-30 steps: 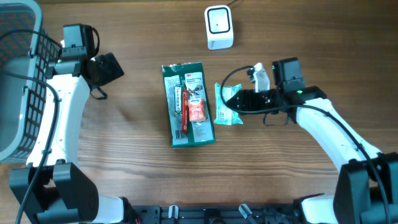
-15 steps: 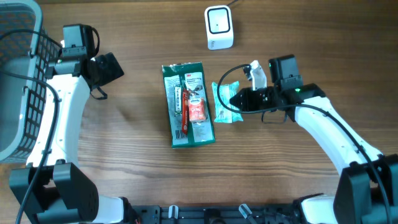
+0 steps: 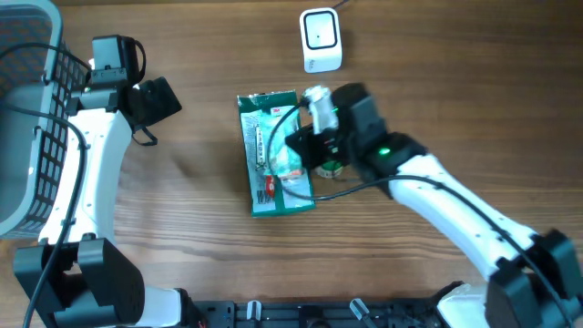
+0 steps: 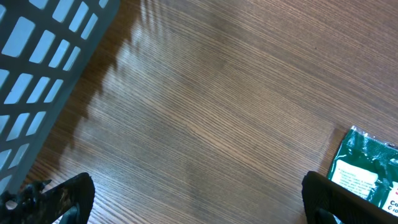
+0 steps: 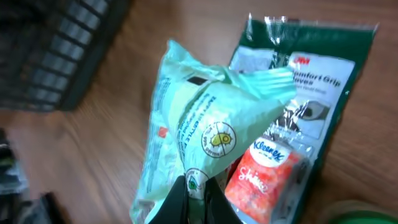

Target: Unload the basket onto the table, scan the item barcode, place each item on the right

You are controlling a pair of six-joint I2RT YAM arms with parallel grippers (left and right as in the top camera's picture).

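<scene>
Item: the pale green pouch (image 5: 199, 124) is up off the surface (image 3: 182, 237), hanging over the right half of the green card pack (image 3: 271, 187), at about 6 o'clock from the scanner (image 3: 321, 39).
Right end effector: the right end effector (image 5: 194, 200) is shut tight, pinching the pouch by the middle of its side.
Why held so: I'd say a side pinch leaves both printed faces free to turn toward the scanner. A dark patch near the pouch's far end may be the barcode, but it is too blurred to tell.
Left end effector: the left end effector (image 3: 159, 98) is spread wide with nothing in it. It is parked at 9 o'clock beside the basket (image 3: 36, 137), seemingly to stay out of the way.
Scanner: it stands at 12 o'clock on the surface, well apart from the pouch.
Green card pack: it lies flat at the centre, with a red Kleenex packet (image 5: 264, 171) against its face.
Overhead view: only here do I see the scanner and both arms together, and most of the pouch shows, left of the right gripper.
Right wrist view: it shows the grip and the pouch's print close up, with no scanner in sight.
Left wrist view: it shows bare wood between the fingers, basket mesh at 10 o'clock and a corner of the pack at 4 o'clock.
</scene>
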